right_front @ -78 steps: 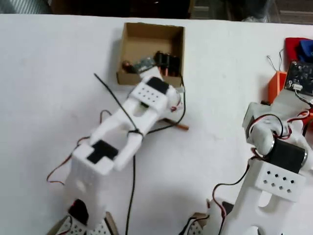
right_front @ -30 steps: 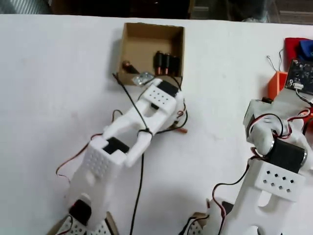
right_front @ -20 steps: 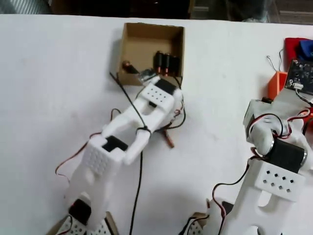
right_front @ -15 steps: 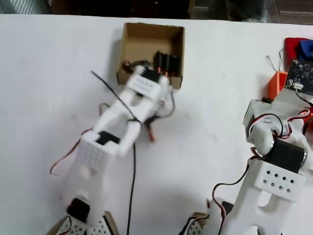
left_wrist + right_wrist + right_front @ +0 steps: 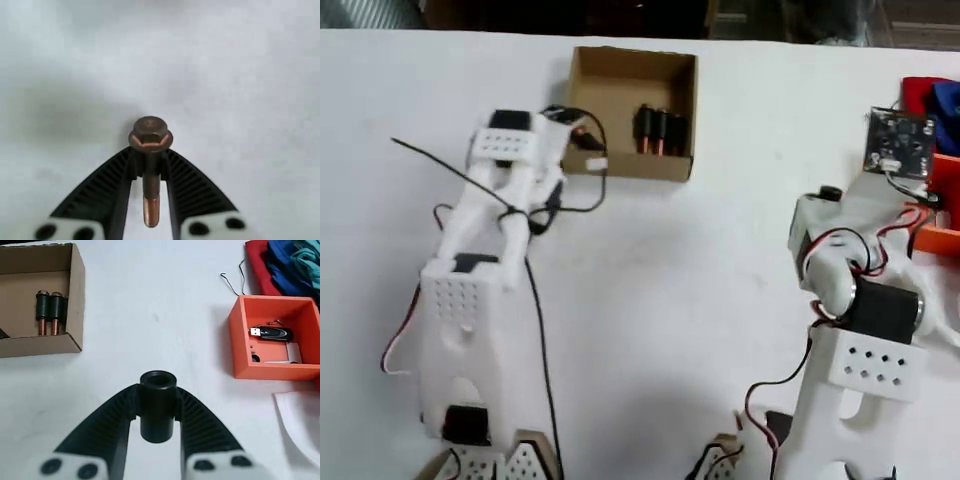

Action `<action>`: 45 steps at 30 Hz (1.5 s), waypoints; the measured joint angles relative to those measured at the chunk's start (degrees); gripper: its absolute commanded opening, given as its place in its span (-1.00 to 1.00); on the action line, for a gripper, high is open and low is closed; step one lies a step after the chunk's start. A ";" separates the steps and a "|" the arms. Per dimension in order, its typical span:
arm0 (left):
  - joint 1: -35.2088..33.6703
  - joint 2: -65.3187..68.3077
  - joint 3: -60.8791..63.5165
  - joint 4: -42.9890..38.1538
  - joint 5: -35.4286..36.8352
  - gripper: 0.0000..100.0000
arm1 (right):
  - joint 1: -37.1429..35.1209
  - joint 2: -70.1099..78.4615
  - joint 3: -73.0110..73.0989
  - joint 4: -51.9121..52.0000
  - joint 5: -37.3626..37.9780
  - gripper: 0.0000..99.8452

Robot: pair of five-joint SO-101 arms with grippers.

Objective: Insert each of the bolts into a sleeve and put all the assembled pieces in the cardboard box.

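The left gripper clamps narrowly on a copper-coloured hex-head metal bolt. The right gripper, jaws wider, grasps a black cylindrical sleeve.

A white table spans the whole high view. Its far edge runs along the top of the frame against a dark background. An open cardboard box sits flat on it in the upper middle of the frame, a little left of centre and close to that far edge. At the right edge of the frame an orange box stands on the table, also open at the top, well apart from the cardboard one. In the upper right corner lies a heap of red and blue cloth, with a thin black wire curled on the bare surface beside it. A white sheet lies near the orange box.
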 measured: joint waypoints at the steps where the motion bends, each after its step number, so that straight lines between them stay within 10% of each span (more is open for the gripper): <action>1: -0.79 0.18 0.00 -0.88 -0.44 -0.60 | -0.53 0.00 0.00 -0.18 0.00 -0.95; 35: -2.73 3.34 0.35 -4.57 -1.49 -0.95 | -1.32 0.00 0.00 0.35 0.00 -0.95; 45: -2.90 -14.15 -10.81 8.97 4.31 -0.95 | -4.13 -12.40 3.87 0.70 0.00 -0.95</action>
